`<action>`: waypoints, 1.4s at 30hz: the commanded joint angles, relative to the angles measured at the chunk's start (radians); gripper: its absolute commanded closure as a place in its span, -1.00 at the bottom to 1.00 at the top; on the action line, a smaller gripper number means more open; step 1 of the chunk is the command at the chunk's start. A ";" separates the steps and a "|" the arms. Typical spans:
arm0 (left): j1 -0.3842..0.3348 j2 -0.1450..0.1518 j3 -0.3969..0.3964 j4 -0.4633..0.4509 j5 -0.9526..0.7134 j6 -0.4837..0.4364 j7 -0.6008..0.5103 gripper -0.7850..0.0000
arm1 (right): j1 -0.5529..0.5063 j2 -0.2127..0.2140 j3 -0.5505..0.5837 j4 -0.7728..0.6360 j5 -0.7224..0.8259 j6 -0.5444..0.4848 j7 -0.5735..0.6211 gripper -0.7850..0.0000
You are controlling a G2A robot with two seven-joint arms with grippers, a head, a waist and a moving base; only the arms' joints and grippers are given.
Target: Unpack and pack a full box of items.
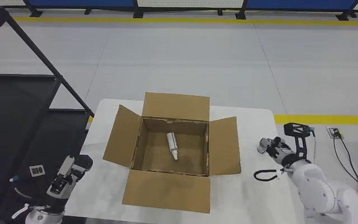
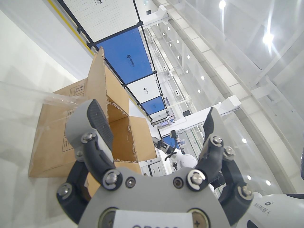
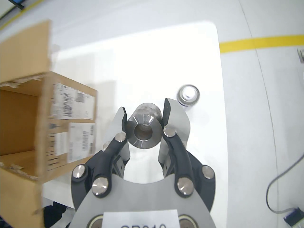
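Observation:
An open cardboard box [image 1: 170,190] stands mid-table with its four flaps spread out. A small pale bottle [image 1: 172,145] lies on the box floor. My right gripper [image 3: 144,112] is shut on a grey metal cylinder [image 3: 143,131] with a hole in its end, above the white table to the right of the box [image 3: 21,110]. In the top view the right gripper [image 1: 272,149] hovers near the table's right edge. My left gripper [image 2: 154,117] is open and holds nothing, tilted up beside the box [image 2: 54,143]. In the top view the left gripper [image 1: 81,164] sits at the table's left edge.
A small silver can [image 3: 188,95] stands on the table [image 3: 147,55] just beyond the right gripper. A black cable loop [image 1: 265,175] hangs by the right arm. A dark frame [image 1: 39,56] stands left of the table.

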 commanded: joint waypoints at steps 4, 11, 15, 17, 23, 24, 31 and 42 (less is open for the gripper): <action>0.000 0.000 -0.008 0.017 -0.024 -0.013 -0.001 -1.00 | 0.003 -0.006 -0.177 -0.180 -0.061 -0.037 -0.066 1.00; 0.013 -0.001 -0.037 0.046 -0.076 -0.033 0.000 -1.00 | 0.352 -0.042 -0.550 0.107 -0.172 -0.044 0.105 1.00; 0.024 -0.001 -0.061 0.063 -0.107 -0.044 -0.001 -1.00 | 0.586 -0.094 -0.737 0.403 -0.143 -0.002 0.154 1.00; 0.027 -0.001 -0.072 0.072 -0.120 -0.045 -0.005 -1.00 | 0.678 -0.123 -0.808 0.552 -0.120 0.011 0.169 1.00; 0.023 0.000 -0.093 0.084 -0.140 -0.041 -0.019 -1.00 | 0.850 -0.216 -0.967 0.912 -0.030 0.054 0.135 1.00; 0.021 0.001 -0.094 0.083 -0.141 -0.039 -0.021 -1.00 | 0.867 -0.230 -0.985 0.958 -0.013 0.053 0.127 1.00; 0.005 0.002 -0.097 0.076 -0.132 -0.025 -0.035 -1.00 | 0.946 -0.322 -1.077 1.210 0.052 0.056 0.061 1.00; -0.003 0.003 -0.097 0.082 -0.131 -0.021 -0.044 -1.00 | 1.000 -0.416 -1.119 1.415 0.095 0.042 -0.020 0.14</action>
